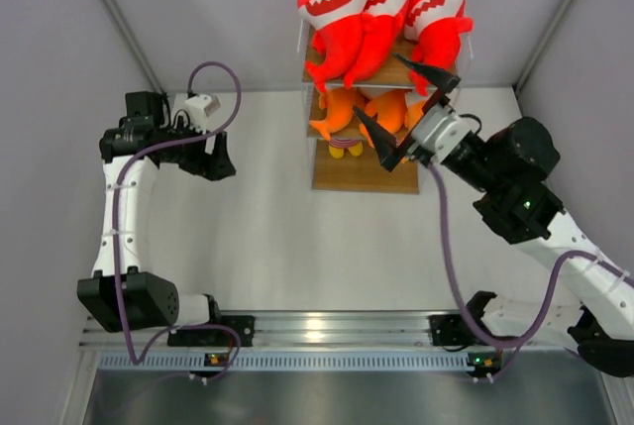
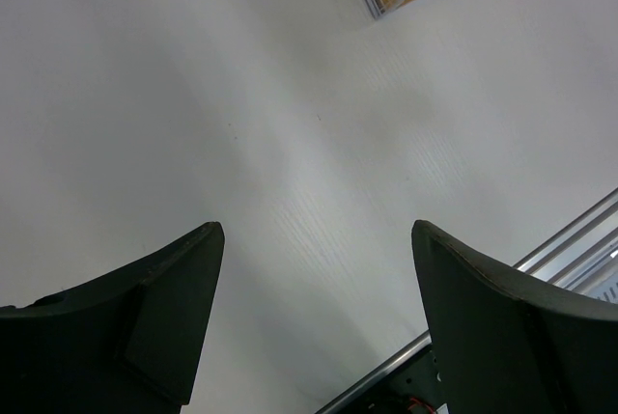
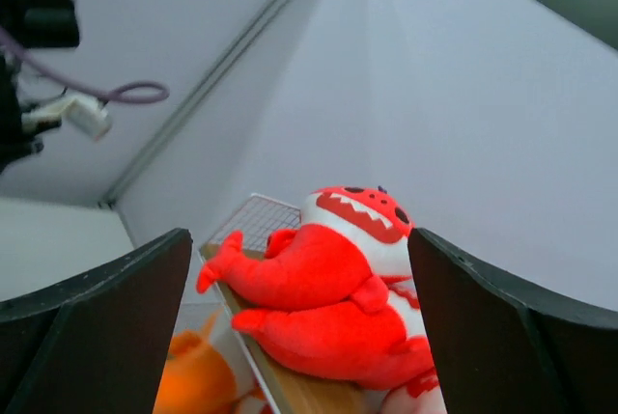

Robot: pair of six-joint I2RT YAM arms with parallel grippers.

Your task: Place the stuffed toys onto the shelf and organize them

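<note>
Right gripper (image 1: 376, 82) hangs wide open at the shelf's (image 1: 362, 179) three o'clock; left gripper (image 1: 213, 169), open and empty, at nine. Sharks (image 1: 335, 9) fill the top, fish (image 1: 339, 108) below: seemingly done.

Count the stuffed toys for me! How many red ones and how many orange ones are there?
Red sharks: 3
Orange fish: 3 (one is mostly hidden behind the right gripper)
Total: 6
</note>
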